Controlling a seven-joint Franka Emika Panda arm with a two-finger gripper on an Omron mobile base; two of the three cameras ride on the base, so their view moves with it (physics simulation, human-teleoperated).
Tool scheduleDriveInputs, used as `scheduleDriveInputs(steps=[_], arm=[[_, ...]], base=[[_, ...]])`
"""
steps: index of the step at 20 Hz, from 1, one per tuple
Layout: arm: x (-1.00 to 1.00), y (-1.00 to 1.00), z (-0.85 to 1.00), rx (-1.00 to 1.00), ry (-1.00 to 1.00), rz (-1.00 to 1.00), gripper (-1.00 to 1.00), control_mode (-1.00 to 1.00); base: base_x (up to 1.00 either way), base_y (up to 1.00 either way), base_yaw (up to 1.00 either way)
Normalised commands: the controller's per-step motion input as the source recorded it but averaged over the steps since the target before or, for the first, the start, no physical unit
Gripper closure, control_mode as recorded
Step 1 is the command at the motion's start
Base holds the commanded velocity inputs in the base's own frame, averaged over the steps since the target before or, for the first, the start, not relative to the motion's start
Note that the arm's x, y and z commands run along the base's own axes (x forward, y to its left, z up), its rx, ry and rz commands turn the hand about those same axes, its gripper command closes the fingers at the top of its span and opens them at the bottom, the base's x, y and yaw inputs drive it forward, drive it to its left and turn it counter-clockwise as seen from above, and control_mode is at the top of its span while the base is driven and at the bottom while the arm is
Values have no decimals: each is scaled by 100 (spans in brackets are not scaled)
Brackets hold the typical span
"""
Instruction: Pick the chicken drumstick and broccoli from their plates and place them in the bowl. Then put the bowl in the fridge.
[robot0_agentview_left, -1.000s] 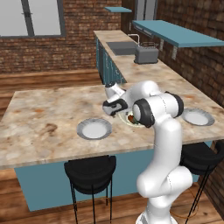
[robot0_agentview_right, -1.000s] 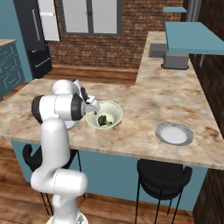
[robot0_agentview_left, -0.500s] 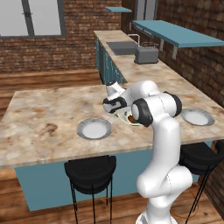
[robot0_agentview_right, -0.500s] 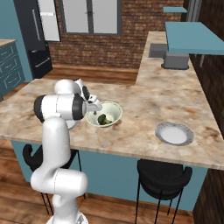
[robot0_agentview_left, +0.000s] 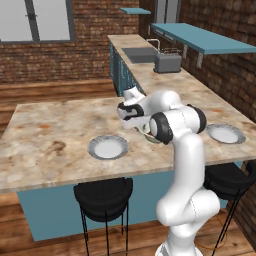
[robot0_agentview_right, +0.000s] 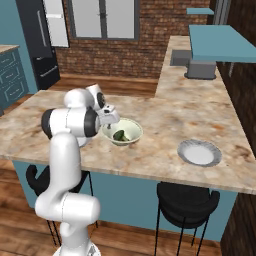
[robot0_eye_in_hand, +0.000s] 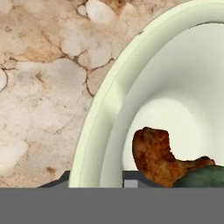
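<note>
The pale green-white bowl (robot0_eye_in_hand: 100, 113) is tilted, being lifted off the island counter, and in the right base view the bowl (robot0_agentview_right: 126, 143) is just right of my hand. Inside it lie the reddish-brown chicken drumstick (robot0_eye_in_hand: 155, 157) and the dark green broccoli (robot0_eye_in_hand: 199, 178), the broccoli (robot0_agentview_right: 120, 135) also showing from the right base camera. My gripper (robot0_eye_in_hand: 96, 183) straddles the bowl's near rim, one finger outside and one inside, shut on it. From the base cameras the gripper (robot0_agentview_left: 131, 116) (robot0_agentview_right: 111, 120) points down at the bowl's left edge. Two bare plates (robot0_agentview_left: 107, 147) (robot0_agentview_left: 226, 133) flank it. The black fridge (robot0_agentview_right: 42, 45) is far left.
A toaster (robot0_agentview_left: 166, 62) and a sink (robot0_agentview_left: 142, 54) are on the back counter under a teal shelf (robot0_agentview_left: 200, 39). Black stools (robot0_agentview_left: 102, 192) stand at the island's near edge. One plate (robot0_agentview_right: 199, 152) lies right of the bowl near the counter edge.
The jaws have come together from wide open onto the bowl's rim. The arm has risen, and the bowl has moved and tilted with it.
</note>
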Motion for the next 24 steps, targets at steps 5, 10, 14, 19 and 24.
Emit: scheduleDriveInputs(steps=[5,10,14,19,24], arm=[[-3,0,11,0,17,10,100,-100],[-12,13,14,-3,0,9,100,-100],[-24,22,9,-12,-9,5,100,-100],[-30,27,10,-12,-9,3,100,-100],[-40,32,11,-6,-9,1,100,-100]], base=[[0,0,0],[0,0,0],[0,0,0],[0,0,0],[0,0,0]])
